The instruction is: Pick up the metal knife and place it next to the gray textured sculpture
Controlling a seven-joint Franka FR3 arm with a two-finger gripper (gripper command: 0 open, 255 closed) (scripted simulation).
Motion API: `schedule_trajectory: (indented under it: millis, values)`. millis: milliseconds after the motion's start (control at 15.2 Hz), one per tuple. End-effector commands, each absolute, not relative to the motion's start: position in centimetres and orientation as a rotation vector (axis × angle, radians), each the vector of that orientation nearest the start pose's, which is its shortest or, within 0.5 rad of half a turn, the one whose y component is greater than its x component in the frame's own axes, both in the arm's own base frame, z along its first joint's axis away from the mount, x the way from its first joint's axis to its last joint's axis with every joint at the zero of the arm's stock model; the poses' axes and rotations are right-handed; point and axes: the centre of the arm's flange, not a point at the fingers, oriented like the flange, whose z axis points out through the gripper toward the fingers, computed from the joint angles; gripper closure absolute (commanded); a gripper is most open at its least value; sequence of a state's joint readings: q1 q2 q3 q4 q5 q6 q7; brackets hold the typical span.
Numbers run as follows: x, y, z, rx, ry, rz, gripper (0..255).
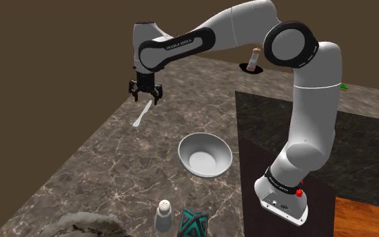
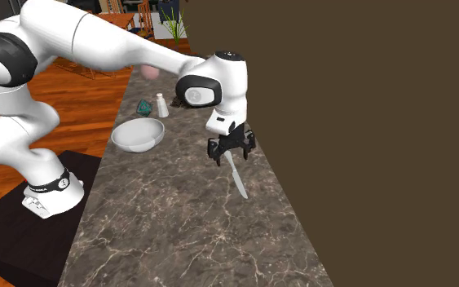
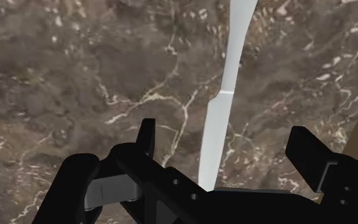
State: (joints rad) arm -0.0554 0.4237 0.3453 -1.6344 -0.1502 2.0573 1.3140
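Observation:
A pale, plain knife (image 1: 141,116) lies flat on the brown marbled counter (image 1: 114,168), near its edge by the wall. My black gripper (image 1: 145,93) hangs a little above the knife's one end, open and holding nothing. In the wrist view the knife (image 3: 219,127) runs lengthwise between the spread fingers (image 3: 147,137), which do not touch it. The second exterior view has the gripper (image 2: 231,151) over the knife (image 2: 236,175). The gray rough sculpture (image 1: 87,225) sits at the counter's near end, in the shoulder view's lower left.
A white bowl (image 1: 205,154) stands mid-counter between knife and sculpture. A white shaker (image 1: 164,215) and a teal patterned object (image 1: 194,224) sit beside the sculpture. A small bottle (image 1: 253,60) stands at the far end. A brown wall (image 2: 366,122) borders the counter by the knife.

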Motion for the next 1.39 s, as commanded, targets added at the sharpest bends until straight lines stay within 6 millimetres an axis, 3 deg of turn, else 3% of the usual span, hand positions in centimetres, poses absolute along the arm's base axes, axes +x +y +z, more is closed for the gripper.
schedule_trajectory:
  millis: [0,462,924,990,1320]
  values:
    - [66.1,15.9,37.5,-2.723,1.519,-0.011,0]
    - [66.2,16.0,34.0,-2.723,1.519,-0.011,0]
    - [66.1,16.0,34.0,-2.723,1.519,-0.011,0]
    - [66.1,16.0,34.0,-2.723,1.519,-0.011,255]
    - [66.1,16.0,34.0,-2.723,1.519,-0.011,255]
